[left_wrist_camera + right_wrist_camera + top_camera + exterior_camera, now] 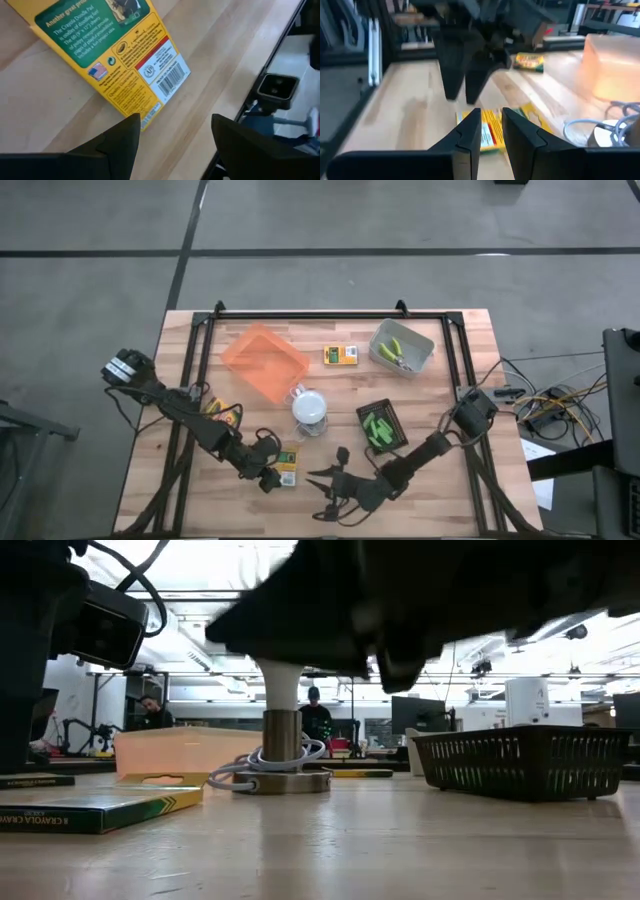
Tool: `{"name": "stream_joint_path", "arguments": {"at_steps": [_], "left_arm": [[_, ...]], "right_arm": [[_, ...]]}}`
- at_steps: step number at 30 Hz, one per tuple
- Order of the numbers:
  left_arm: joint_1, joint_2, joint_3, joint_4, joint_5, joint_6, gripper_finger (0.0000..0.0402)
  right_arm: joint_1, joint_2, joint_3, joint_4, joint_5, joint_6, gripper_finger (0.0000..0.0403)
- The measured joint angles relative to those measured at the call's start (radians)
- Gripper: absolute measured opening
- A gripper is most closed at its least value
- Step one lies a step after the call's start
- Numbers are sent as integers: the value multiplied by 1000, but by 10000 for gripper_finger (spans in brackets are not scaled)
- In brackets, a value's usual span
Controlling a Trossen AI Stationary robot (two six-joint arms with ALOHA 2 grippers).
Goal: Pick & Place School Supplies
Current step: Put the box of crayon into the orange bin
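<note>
A yellow-and-green printed box (pixel 288 465) lies flat on the wood near the table's near edge. It also shows in the left wrist view (pixel 115 55) and the right wrist view (pixel 492 131). My left gripper (pixel 268 477) (pixel 172 125) is open just beside the box's barcode end, one fingertip (pixel 131 122) close to its corner. My right gripper (pixel 333 478) (pixel 491 127) hovers to the box's right, pointing at it, fingers a narrow gap apart and holding nothing. A second box (pixel 340 356) lies farther back, and a third (pixel 222 412) lies partly under the left arm.
The orange tray (pixel 265 363) sits far left. The grey tray (pixel 415 360) holds green-handled tools (pixel 395 352). The black tray (pixel 381 425) holds green chunks (pixel 378 427). The white domed object (pixel 310 408) with its coiled cable stands mid-table. People show in the room beyond.
</note>
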Motion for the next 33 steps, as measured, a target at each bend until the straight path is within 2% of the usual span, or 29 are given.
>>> {"name": "stream_joint_path", "arguments": {"at_steps": [4,7,10,16,25,33], "left_arm": [[0,0,0,2,9,47,250],[0,0,0,-15,14,21,250],[0,0,0,-43,14,-17,250],[0,0,0,-52,15,-15,250],[2,0,-22,-61,21,-17,250],[2,0,-33,-57,22,-12,250]], "right_arm": [[-43,35,2,-36,-102,-3,72],[-77,70,21,-34,-200,3,74],[-98,98,52,-33,-248,1,74],[-110,109,105,-50,-254,-12,75],[-132,111,208,-363,-347,52,72],[-134,111,220,-366,-326,86,69]]}}
